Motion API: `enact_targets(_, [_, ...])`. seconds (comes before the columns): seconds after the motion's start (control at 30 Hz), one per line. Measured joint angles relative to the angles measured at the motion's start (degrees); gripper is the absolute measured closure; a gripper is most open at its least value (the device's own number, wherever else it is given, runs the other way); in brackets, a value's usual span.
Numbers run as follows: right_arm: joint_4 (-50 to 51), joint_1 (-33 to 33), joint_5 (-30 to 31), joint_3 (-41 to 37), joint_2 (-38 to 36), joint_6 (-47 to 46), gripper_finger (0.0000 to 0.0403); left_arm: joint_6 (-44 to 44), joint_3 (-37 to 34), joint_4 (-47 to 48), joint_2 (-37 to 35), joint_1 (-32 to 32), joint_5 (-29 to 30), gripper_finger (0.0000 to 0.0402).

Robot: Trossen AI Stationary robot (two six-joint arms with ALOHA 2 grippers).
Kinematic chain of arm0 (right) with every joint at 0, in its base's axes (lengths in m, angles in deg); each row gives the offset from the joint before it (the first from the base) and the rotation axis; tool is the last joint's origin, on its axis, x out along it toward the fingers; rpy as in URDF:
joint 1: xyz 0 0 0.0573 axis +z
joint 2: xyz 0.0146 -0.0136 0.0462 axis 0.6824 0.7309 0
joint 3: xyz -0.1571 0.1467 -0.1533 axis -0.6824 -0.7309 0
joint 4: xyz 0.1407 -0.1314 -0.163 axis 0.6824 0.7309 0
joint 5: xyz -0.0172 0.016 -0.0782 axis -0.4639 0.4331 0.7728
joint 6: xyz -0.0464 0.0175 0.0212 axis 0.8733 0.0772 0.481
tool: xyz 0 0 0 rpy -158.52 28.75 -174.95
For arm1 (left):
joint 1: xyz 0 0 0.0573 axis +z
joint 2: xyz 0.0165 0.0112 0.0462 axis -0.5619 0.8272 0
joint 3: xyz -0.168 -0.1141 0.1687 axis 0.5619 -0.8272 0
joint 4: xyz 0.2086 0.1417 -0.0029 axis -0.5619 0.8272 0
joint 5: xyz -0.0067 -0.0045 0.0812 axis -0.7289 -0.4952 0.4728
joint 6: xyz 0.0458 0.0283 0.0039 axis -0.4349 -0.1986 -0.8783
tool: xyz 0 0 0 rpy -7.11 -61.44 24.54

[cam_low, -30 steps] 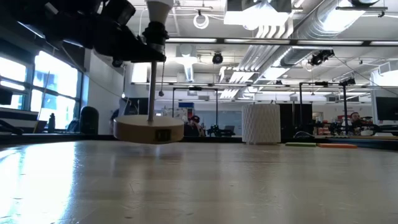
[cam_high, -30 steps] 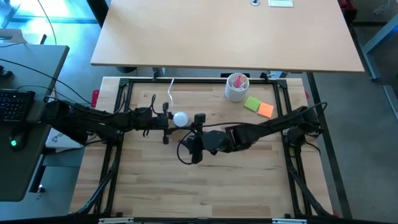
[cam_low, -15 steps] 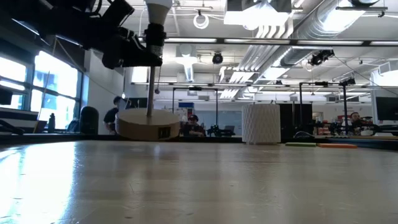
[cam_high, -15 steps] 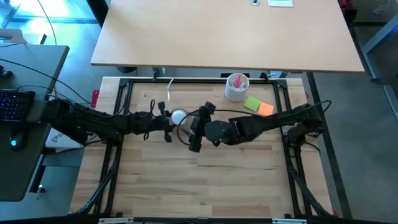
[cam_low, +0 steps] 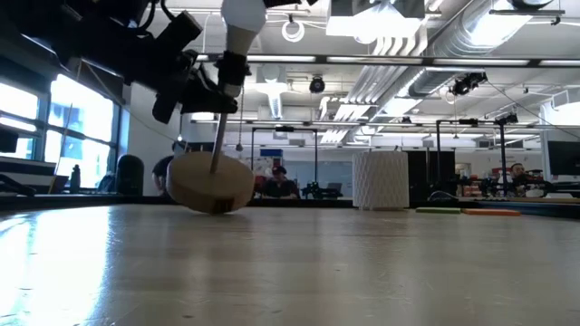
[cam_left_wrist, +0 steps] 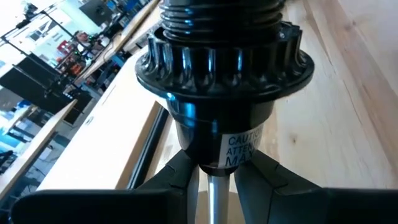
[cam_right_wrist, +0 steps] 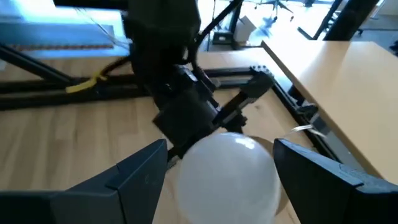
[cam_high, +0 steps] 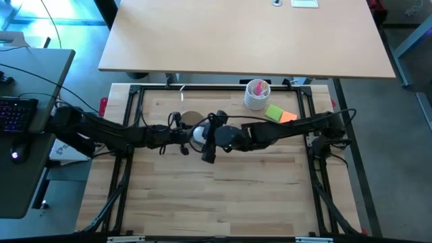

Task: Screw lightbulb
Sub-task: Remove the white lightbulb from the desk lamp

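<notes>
The lamp stand has a round wooden base (cam_low: 210, 183), a thin metal rod (cam_low: 217, 140) and a black socket (cam_left_wrist: 224, 68). It is tilted, with the white lightbulb (cam_low: 243, 18) in the socket at its top. My left gripper (cam_low: 195, 86) comes from the table's left and is shut on the rod just below the socket. My right gripper (cam_right_wrist: 221, 155) comes from the right, and its fingers lie on both sides of the bulb (cam_high: 199, 133). My left gripper pinches the metal rod (cam_left_wrist: 216, 190) between its two fingers (cam_left_wrist: 180, 177), right under the black socket. The fingers come about level from the table's left and lie across the rod. The stand leans, its top toward my right gripper; whether its base touches the table I cannot tell. My right gripper has the bulb's round glass (cam_right_wrist: 227, 171) between its two fingers (cam_right_wrist: 140, 174), one on each side. It comes from the table's right. The bulb sits in the socket of the tilted stand.
A white ribbed cup (cam_high: 256, 94) with pink contents stands at the back right, with green and orange pads (cam_high: 282, 115) beside it. A large light wooden board (cam_high: 243, 34) lies beyond the table's far edge. The table's near half is bare wood (cam_high: 223, 196).
My right gripper has moved toward the table's far edge, turned about, and come around the bulb. My left gripper has tipped the stand from upright to leaning; the bulb end has gone toward the right and the base has swung toward the far edge.
</notes>
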Motion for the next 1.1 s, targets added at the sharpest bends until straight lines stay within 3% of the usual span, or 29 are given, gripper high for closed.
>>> enact_targets(0.4, [6.8,0.0,3.4,0.0,1.1,0.6,0.0112,0.4,0.2,-3.0,3.4,0.0,-0.4,0.0328])
enact_targets(0.57, [8.1,0.1,3.3,0.0,1.1,5.5,0.0112,1.5,0.2,-2.7,3.4,0.1,-2.6,0.0329])
enact_targets(0.67, [8.2,0.4,3.1,0.0,1.1,11.8,0.0112,1.6,0.2,-2.8,3.4,0.1,-4.2,0.0329])
enact_targets(0.93, [10.9,2.8,0.6,0.0,1.1,39.2,0.0112,3.3,0.1,-2.7,3.4,0.2,-11.0,0.033])
enact_targets(1.1, [10.3,4.6,-1.5,0.0,1.1,47.7,0.0112,3.8,0.1,-2.7,3.4,0.3,-14.7,0.033])
